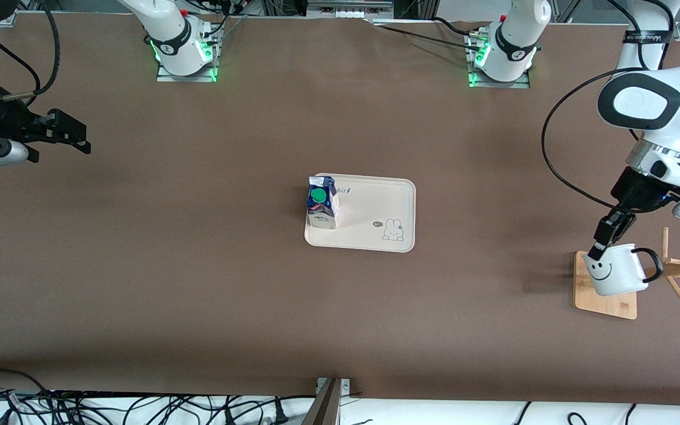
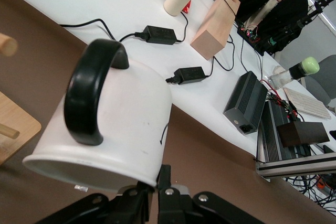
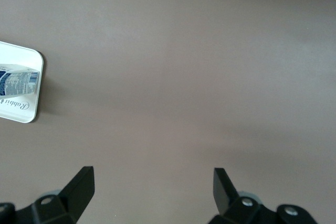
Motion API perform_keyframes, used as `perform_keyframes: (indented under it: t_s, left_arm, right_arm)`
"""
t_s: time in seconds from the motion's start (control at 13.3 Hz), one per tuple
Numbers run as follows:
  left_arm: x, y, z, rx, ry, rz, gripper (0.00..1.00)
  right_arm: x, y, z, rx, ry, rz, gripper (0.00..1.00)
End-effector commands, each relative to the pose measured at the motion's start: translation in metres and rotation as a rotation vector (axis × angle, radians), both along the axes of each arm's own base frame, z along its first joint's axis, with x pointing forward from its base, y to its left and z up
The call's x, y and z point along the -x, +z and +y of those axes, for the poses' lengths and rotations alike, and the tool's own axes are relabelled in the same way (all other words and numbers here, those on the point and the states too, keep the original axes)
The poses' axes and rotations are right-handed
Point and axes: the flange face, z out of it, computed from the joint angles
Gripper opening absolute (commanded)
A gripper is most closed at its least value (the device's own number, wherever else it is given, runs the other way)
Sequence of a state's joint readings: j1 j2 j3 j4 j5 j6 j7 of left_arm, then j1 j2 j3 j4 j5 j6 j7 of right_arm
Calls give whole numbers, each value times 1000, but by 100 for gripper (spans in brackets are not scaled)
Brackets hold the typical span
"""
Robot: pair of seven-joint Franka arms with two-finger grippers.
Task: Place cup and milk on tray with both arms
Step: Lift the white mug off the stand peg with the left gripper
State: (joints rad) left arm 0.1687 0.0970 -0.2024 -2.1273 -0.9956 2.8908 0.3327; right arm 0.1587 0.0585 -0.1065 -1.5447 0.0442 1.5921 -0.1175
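Note:
The cream tray (image 1: 375, 236) lies mid-table with the blue and white milk carton (image 1: 322, 203) standing upright on its corner toward the right arm's end; both also show in the right wrist view: the tray (image 3: 23, 106) and the carton (image 3: 18, 80). The white smiley cup (image 1: 614, 270) is held by its rim in my left gripper (image 1: 598, 248), tilted, over the wooden rack's base (image 1: 605, 301). In the left wrist view the cup (image 2: 115, 124) with its black handle (image 2: 86, 98) fills the frame, the jaws shut on its rim. My right gripper (image 1: 71, 133) is open and empty, up over the table's right-arm end.
A wooden mug rack with pegs (image 1: 679, 265) stands beside the cup at the left arm's end. Cables, power bricks (image 2: 160, 34) and a wooden block (image 2: 215, 24) lie on the white bench past the table's edge.

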Motion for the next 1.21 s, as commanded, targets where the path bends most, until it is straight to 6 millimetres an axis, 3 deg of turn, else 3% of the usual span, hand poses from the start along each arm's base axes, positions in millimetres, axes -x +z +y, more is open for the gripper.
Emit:
perform_keyframes:
  t_s: [0.0,0.45,0.6,0.75,1.13]
  left_arm:
    - [13,21,-31,-31,-95,-20,0]
    - [5,43,-61,-112,-389,42,0]
    - [-2,59,-74,-250,-516,61,0]
    - [1,56,-84,-285,-582,140,0]
    - [-3,78,-107,-347,-788,314,0]
  right_arm:
    - [-1,3,-1,-16,-15,2,100]
    - [0,4,0,-17,-13,4,100]
    - [0,3,0,-16,-13,6,100]
    - [0,3,0,-18,-13,7,100]
    - [1,3,1,-22,-13,9,100]
